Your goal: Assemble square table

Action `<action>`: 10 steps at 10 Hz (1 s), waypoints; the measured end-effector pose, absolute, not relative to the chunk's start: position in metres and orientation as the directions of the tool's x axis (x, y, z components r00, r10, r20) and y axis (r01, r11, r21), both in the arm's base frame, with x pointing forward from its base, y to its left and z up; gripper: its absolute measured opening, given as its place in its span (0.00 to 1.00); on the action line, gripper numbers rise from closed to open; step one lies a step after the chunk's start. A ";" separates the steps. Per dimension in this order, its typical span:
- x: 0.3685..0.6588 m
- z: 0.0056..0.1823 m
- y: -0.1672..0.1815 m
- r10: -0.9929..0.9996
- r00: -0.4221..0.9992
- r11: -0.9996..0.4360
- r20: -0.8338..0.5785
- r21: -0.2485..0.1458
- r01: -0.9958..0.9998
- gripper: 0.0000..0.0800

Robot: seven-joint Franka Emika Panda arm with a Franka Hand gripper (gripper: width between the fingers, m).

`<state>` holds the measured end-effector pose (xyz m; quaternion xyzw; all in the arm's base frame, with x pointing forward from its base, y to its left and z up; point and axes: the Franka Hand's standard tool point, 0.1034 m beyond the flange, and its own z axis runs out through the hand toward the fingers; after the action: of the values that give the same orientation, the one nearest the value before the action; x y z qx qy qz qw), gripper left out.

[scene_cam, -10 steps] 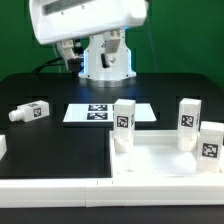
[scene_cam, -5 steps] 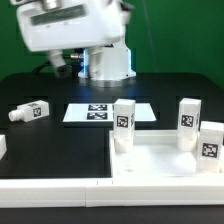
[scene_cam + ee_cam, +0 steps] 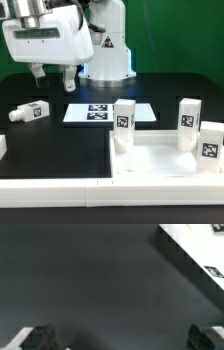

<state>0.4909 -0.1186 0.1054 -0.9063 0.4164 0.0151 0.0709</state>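
Note:
The square table slab lies upside down at the exterior view's front right, with three white tagged legs standing in its corners: one at the back-left corner, one at the back, one at the right edge. A fourth loose leg lies on its side on the black table at the exterior view's left. My gripper hangs open and empty above the black table, above and a little right of the loose leg. In the wrist view my fingers stand wide apart over bare black table.
The marker board lies flat behind the slab and shows in the wrist view's corner. A long white border rail runs along the front edge. A white block sits at the exterior view's far left.
My gripper has swung from the back centre toward the exterior view's left and come down lower, nearer the loose leg. No part has moved.

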 end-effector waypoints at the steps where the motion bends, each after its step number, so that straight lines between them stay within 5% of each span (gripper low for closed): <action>1: 0.476 0.095 -0.127 -0.732 0.672 -0.665 -0.113 -0.098 -0.740 0.81; 4: 0.422 0.065 -0.174 -0.749 0.640 -0.645 -0.170 -0.034 -0.763 0.81; 8: 0.412 0.061 -0.169 -0.731 0.657 -0.662 -0.186 -0.039 -0.748 0.81; 10: 0.378 0.051 -0.182 -0.732 0.614 -0.633 -0.296 -0.039 -0.773 0.81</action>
<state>0.3778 -0.1819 0.0513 -0.8946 0.4207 0.1270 0.0813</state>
